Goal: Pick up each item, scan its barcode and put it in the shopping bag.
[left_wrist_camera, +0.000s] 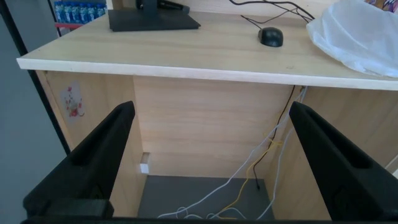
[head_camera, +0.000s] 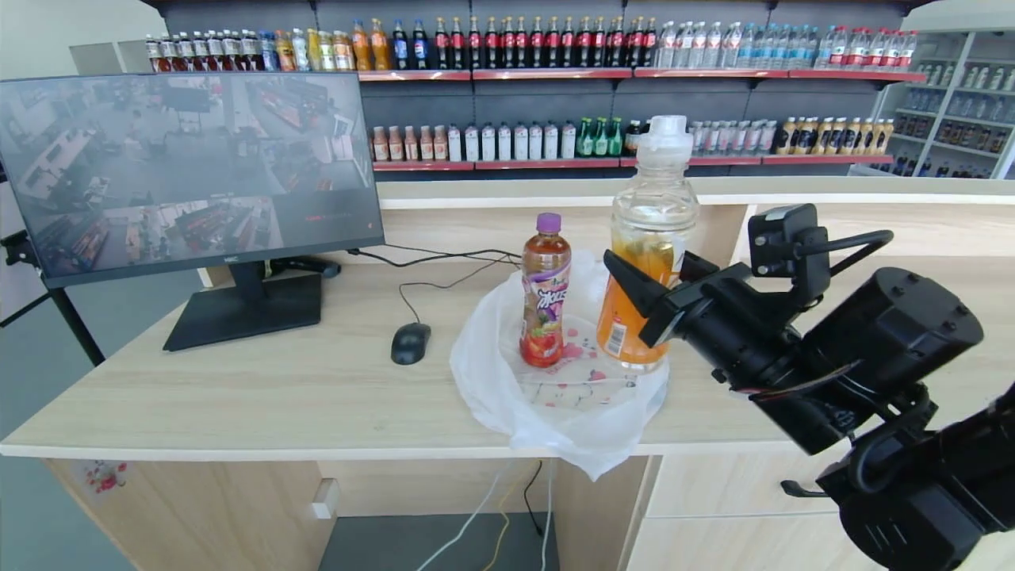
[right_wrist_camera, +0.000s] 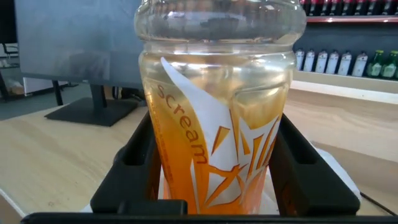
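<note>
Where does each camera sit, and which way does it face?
Head view: on the head, facing forward and down at counter, monitor, shopping bag and orange bottle; right gripper at the right, round that bottle.
Left wrist view: low before the counter, facing its front; open left gripper frames it.
Right wrist view: close on the orange bottle between its fingers, facing the monitor.
Shared: head and left wrist views both show mouse and shopping bag.

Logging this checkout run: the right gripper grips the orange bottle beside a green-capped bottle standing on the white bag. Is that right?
No: the head view shows that cap is purple, not green. The right gripper grips the orange bottle beside a purple-capped bottle standing on the white bag.
</note>
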You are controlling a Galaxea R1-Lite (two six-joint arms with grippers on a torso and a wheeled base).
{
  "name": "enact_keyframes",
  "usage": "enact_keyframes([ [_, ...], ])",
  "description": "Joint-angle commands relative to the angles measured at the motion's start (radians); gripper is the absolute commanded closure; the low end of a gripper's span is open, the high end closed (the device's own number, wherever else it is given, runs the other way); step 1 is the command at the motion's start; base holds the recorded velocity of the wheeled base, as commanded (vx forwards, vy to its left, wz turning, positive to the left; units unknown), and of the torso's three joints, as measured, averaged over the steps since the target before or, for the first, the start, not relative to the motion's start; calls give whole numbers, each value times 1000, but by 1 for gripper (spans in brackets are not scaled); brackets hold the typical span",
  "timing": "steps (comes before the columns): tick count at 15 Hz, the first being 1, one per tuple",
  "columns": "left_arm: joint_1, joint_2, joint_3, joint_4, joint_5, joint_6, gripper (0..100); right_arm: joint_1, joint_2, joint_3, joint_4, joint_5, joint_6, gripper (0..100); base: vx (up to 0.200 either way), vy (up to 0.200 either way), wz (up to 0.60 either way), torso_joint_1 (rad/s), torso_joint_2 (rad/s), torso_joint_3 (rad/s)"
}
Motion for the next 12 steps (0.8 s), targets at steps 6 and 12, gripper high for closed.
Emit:
enact_keyframes([
  [6, 1, 0, 0, 0, -2, 0, 0, -5, 239, -155, -3, -39, 12, 100, 0, 0, 0, 0, 0, 0],
  [12, 1, 0, 0, 0, 0, 0, 0, -42, 322, -236, -3, -53, 10, 100, 0, 0, 0, 0, 0, 0],
])
